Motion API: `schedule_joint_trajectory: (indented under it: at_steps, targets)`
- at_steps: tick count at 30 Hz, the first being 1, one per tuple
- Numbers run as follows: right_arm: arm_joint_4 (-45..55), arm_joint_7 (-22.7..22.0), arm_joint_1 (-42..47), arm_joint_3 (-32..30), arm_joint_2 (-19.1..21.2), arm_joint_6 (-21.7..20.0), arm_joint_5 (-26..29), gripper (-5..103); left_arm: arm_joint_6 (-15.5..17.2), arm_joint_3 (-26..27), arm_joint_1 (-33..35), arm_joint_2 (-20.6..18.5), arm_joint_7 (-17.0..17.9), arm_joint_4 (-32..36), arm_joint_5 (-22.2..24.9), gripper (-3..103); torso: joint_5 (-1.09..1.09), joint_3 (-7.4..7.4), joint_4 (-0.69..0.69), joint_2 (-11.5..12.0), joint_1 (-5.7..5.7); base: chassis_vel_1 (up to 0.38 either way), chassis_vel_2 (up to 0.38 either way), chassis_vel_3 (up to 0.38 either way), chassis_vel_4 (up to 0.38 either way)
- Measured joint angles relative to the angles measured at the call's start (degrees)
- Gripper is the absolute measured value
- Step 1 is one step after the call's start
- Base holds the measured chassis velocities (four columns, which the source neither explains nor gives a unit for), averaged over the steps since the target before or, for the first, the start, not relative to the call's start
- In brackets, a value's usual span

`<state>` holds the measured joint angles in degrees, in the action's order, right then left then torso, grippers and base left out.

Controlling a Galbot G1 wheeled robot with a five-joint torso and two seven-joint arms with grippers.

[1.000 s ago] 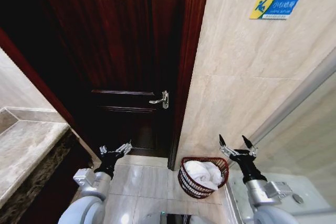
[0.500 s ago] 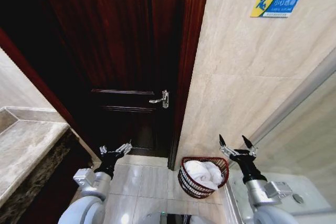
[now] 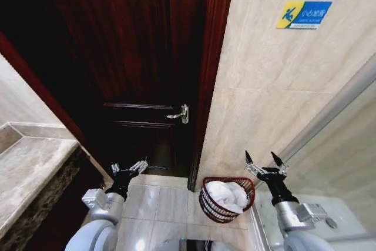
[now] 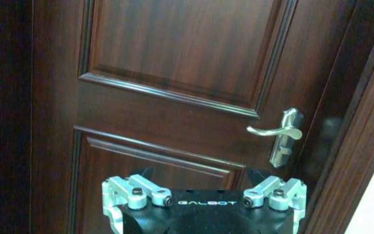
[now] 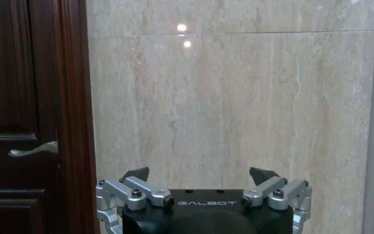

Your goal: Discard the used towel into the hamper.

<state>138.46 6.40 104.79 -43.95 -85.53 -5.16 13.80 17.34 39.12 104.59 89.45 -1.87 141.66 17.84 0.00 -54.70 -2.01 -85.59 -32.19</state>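
Head view: you see the hamper (image 3: 227, 198) on the floor by the tiled wall (image 3: 276, 86), right of the door (image 3: 135, 57); a white towel (image 3: 227, 193) already lies in it. Left gripper (image 3: 130, 169) hangs wide and empty before the door; right gripper (image 3: 266, 166) wide and empty, just right of the hamper.
Left wrist view: the fingers (image 4: 135, 187) are spread, facing the door handle (image 4: 276, 131).
Right wrist view: the jaws are spread, facing the wall.
Handling: the towel looks soft and light, so you'd pinch a raised fold; the hamper looks light and stiff, so take it by its rim.
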Motion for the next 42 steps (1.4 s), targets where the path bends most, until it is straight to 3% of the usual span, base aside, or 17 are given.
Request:
schedule_joint_trajectory:
  at_steps: [16, 23, 25, 27, 32, 33, 35, 37, 38, 40, 42]
  targets:
    - [0.0, 0.0, -0.01, 0.0, 0.0, 0.0, 0.0, 100, 0.0, 0.0, 0.0, 0.0, 0.0, 0.0, 0.0, 97, -0.03, 0.06, -0.01, 0.11, 0.05, 0.061, -0.06, -0.058, 0.061]
    - [-0.01, 0.0, 0.0, 0.0, 0.0, 0.0, 0.0, 100, 0.0, -0.01, 0.0, 0.0, 0.0, 0.0, 0.0, 97, 0.03, 0.11, 0.0, 0.2, 0.1, 0.226, -0.234, -0.233, 0.213]
    - [-0.01, 0.01, -0.01, 0.01, 0.0, 0.0, 0.0, 100, 0.0, 0.0, 0.0, 0.0, 0.0, 0.0, 0.0, 97, -0.06, 0.11, -0.01, 0.22, 0.1, 0.265, -0.29, -0.26, 0.291]
    - [-0.01, 0.01, -0.01, 0.0, 0.0, 0.0, 0.0, 100, 0.0, 0.0, 0.0, 0.0, 0.0, 0.0, 0.0, 97, 0.04, 0.13, -0.01, 0.23, 0.11, 0.317, -0.292, -0.289, 0.303]
    - [0.0, 0.01, 0.0, 0.0, 0.0, 0.01, 0.0, 100, 0.0, 0.0, 0.0, 0.01, 0.0, 0.0, 0.0, 97, -0.09, 0.15, 0.0, 0.26, 0.13, 0.322, -0.331, -0.354, 0.328]
    - [-0.01, 0.01, -0.01, 0.01, 0.0, 0.01, 0.0, 100, 0.0, 0.0, 0.0, 0.0, 0.0, 0.0, 0.0, 97, 0.05, 0.15, -0.01, 0.28, 0.14, 0.391, -0.338, -0.38, 0.356]
    - [-0.01, 0.0, 0.0, -0.01, 0.0, 0.01, 0.0, 100, 0.0, -0.01, 0.01, 0.01, 0.0, 0.0, 0.0, 97, 0.05, 0.15, 0.01, 0.29, 0.13, 0.373, -0.355, -0.38, 0.368]
    - [0.02, 0.01, 0.0, -0.01, 0.0, 0.02, 0.0, 100, 0.0, 0.0, 0.01, -0.01, 0.0, 0.0, 0.0, 97, -0.13, 0.17, 0.0, 0.28, 0.17, 0.352, -0.373, -0.353, 0.385]
    - [0.0, 0.01, 0.0, 0.01, 0.0, 0.0, 0.0, 100, 0.0, 0.0, 0.01, 0.0, 0.0, 0.0, 0.0, 97, 0.05, 0.17, -0.01, 0.29, 0.16, 0.393, -0.351, -0.346, 0.361]
    - [-0.01, 0.01, 0.0, 0.0, 0.0, 0.01, 0.0, 100, 0.0, -0.01, 0.01, 0.01, 0.0, 0.0, 0.0, 97, 0.06, 0.16, 0.0, 0.31, 0.16, 0.393, -0.36, -0.348, 0.361]
    - [0.02, 0.01, 0.01, -0.01, 0.0, 0.01, 0.0, 100, 0.0, 0.0, 0.01, 0.0, 0.0, 0.0, 0.0, 97, -0.13, 0.18, 0.02, 0.3, 0.17, 0.365, -0.365, -0.35, 0.327]
